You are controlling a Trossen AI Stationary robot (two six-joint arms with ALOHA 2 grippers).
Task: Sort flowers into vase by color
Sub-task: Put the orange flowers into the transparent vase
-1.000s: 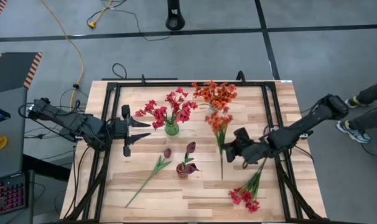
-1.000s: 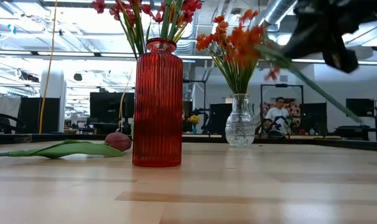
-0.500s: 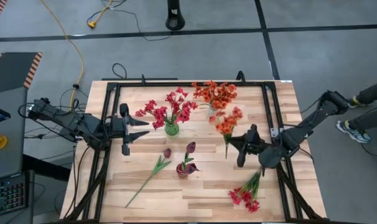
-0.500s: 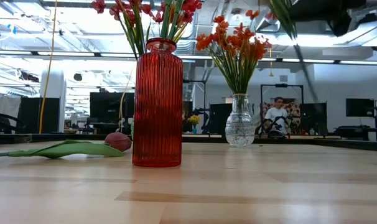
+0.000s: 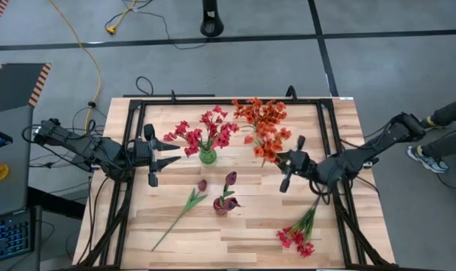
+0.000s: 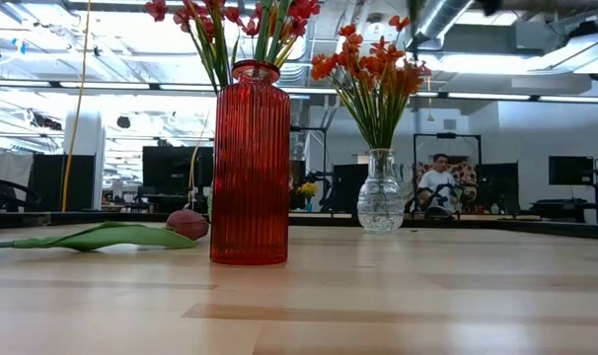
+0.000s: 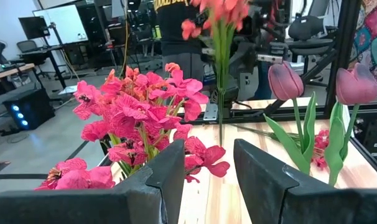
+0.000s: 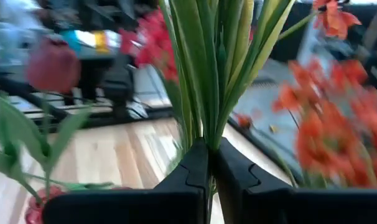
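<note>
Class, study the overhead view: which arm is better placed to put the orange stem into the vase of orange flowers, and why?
The right. Its gripper is shut on the orange stem, beside the orange bouquet. The left gripper, open, waits by the pink bouquet.

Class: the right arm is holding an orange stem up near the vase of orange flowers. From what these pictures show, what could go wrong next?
The right gripper pinches the orange stem midway along its stalk, so the lower end may sway and miss the clear vase. That vase is already crowded with orange flowers; pushing in could snag them or tip it.
</note>
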